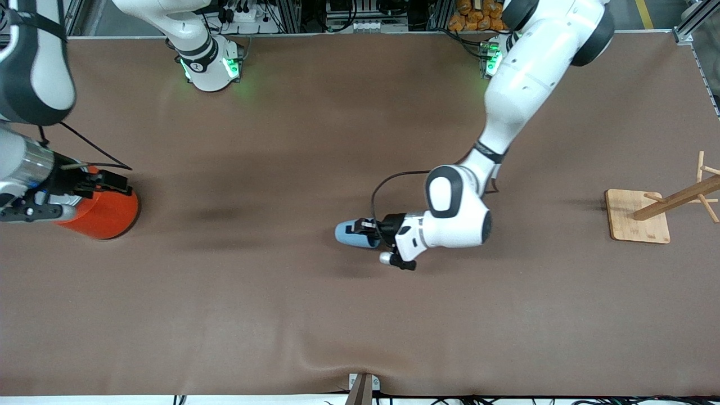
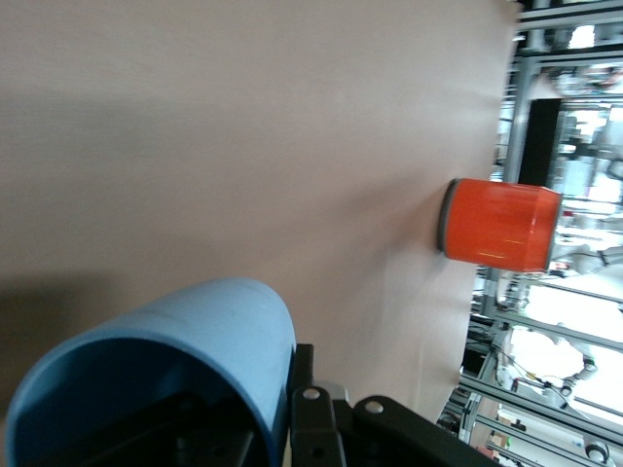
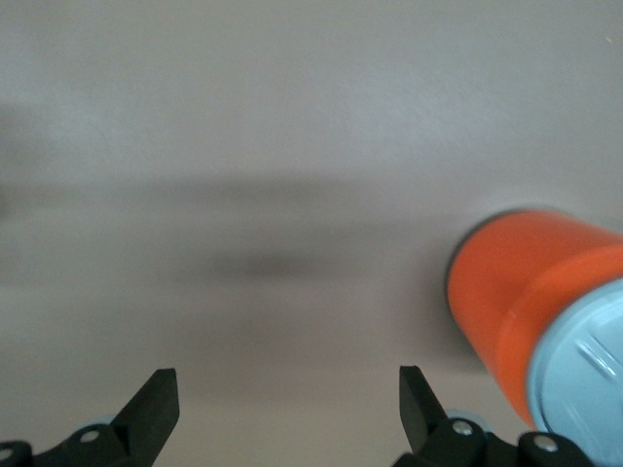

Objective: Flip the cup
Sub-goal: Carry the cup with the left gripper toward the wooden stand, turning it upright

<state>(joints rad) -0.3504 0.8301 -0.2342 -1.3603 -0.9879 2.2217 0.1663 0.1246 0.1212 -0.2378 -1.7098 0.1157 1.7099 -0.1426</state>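
Note:
The light-blue cup point(image 1: 347, 234) lies on its side in my left gripper point(image 1: 361, 228), over the middle of the brown table point(image 1: 360, 326). In the left wrist view the cup point(image 2: 185, 331) shows its darker blue inside. One black finger point(image 2: 304, 381) presses its outer wall, and the other sits dark inside the mouth. My left gripper point(image 2: 261, 413) is shut on the cup's rim wall. My right gripper point(image 1: 115, 181) is over the orange can at the right arm's end. In the right wrist view it point(image 3: 287, 399) is open and empty.
The big orange can point(image 1: 104, 212) with a grey lid point(image 3: 584, 365) stands at the right arm's end; it also shows in the left wrist view point(image 2: 501, 224). A wooden rack on a square base point(image 1: 638, 216) stands toward the left arm's end.

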